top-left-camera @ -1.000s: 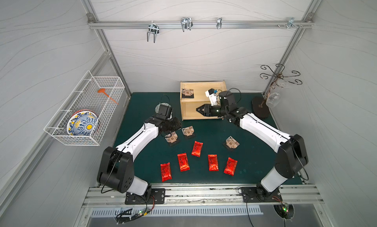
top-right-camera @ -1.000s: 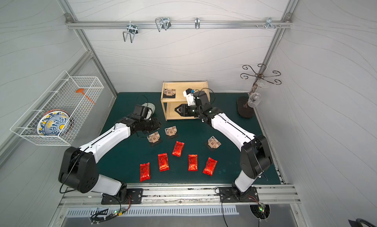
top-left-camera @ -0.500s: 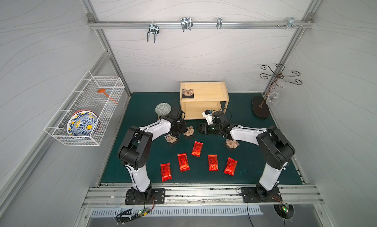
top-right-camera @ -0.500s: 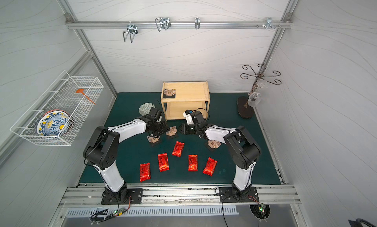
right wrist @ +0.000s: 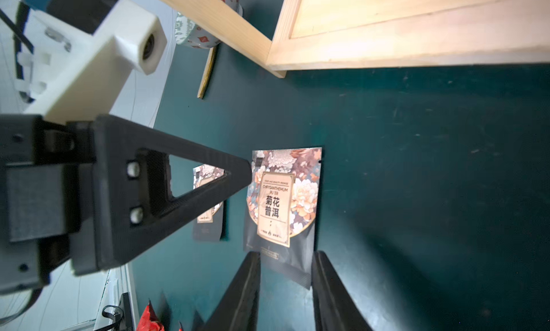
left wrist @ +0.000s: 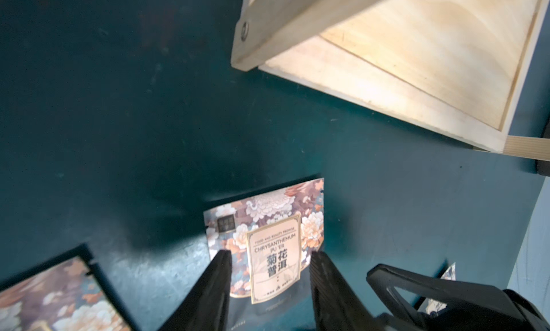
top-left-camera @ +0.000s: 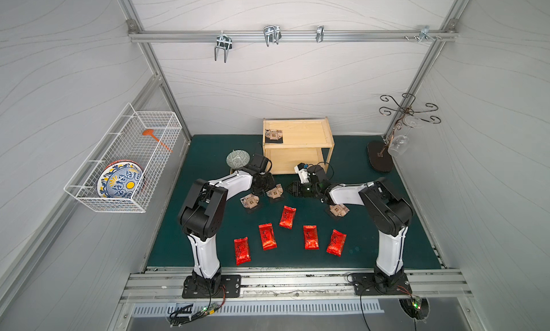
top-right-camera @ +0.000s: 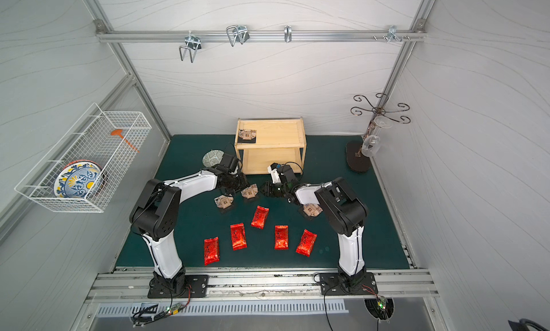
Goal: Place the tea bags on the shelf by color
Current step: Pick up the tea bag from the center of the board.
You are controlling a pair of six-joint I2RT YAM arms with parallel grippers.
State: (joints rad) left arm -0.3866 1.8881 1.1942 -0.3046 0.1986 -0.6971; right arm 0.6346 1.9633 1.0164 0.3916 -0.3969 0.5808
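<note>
The left gripper and right gripper, jaws half apart, both straddle one floral tea bag that lies flat on the mat, mid-frame in both top views. Its label reads "CHRYSANTHEMUM PU'ER", 菊花普洱. The mat is dark green and the walls are white panels. There are four floral bags: three on the mat and one on the shelf, top tier. Five red sachets lie lower centre.
</note>
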